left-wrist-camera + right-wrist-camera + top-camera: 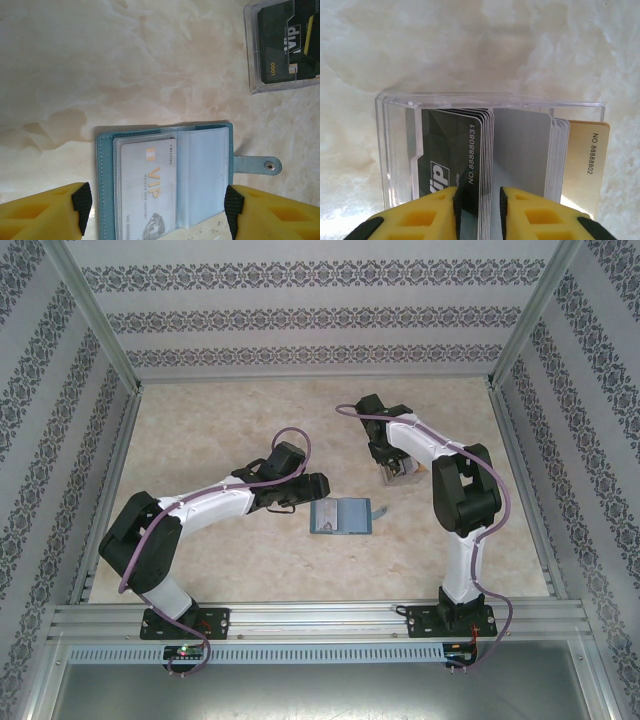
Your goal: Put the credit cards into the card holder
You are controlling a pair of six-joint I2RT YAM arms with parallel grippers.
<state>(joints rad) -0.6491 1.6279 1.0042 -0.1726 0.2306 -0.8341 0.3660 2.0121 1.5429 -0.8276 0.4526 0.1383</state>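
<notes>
Yellow right gripper (478, 196) closes on glossy dark credit cards (470, 145) in a clear box (390, 150); left gripper (157, 202) gapes over the open teal card holder (105, 175), VIP card (150, 185) pocketed.

You have the card holder (341, 517) lying open on the table (280, 575) between the two arms, with one credit card (150, 185) in its left pocket. Behind it and to its right, a little apart, sits the box (397, 472); the other credit cards (480, 150) stand on edge inside it.

Glossy clear plastic box (490, 100), textured card holder (105, 190)
</notes>
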